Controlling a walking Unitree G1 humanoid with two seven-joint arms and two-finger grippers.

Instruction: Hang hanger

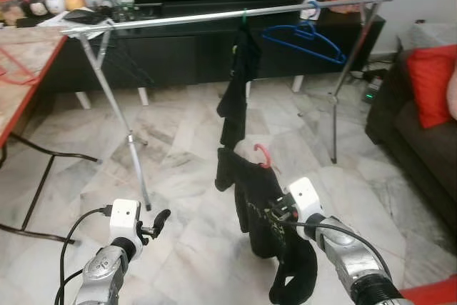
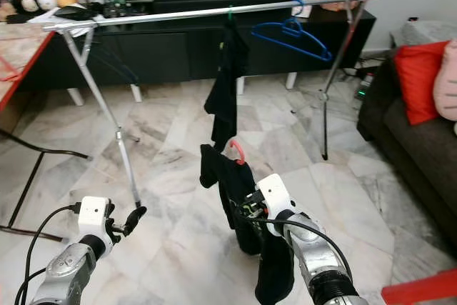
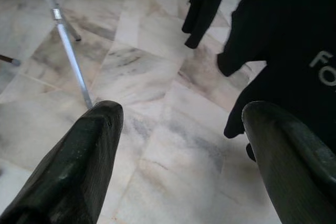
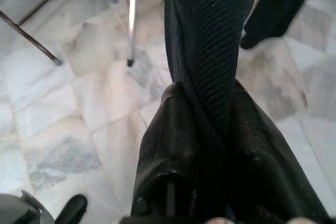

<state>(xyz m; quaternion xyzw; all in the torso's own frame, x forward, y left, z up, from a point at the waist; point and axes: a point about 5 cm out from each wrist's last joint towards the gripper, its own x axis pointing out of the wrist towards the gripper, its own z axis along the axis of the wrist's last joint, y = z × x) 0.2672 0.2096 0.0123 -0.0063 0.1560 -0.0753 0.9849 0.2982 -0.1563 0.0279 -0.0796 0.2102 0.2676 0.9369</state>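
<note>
A pink hanger [image 1: 264, 153] carries a black garment [image 1: 258, 208], and my right gripper [image 1: 283, 208] is shut on that garment below the hook. In the right wrist view the dark knit cloth [image 4: 210, 35] is pinched between the fingers [image 4: 163, 145]. The load hangs low, in front of and well below the silver rail [image 1: 214, 16] of the clothes rack. On the rail hang another black garment [image 1: 239, 83] and an empty blue hanger [image 1: 307, 37]. My left gripper [image 1: 158, 223] is open and holds nothing, low at the left, with its fingers [image 3: 94, 145] spread over the marble floor.
The rack's legs [image 1: 128, 141] splay onto the floor at left and right [image 1: 333, 105]. Behind it stands a black TV cabinet [image 1: 178, 51]. A red-edged table [image 1: 21, 69] is at the left, and a dark sofa with a red cushion [image 1: 432, 80] at the right.
</note>
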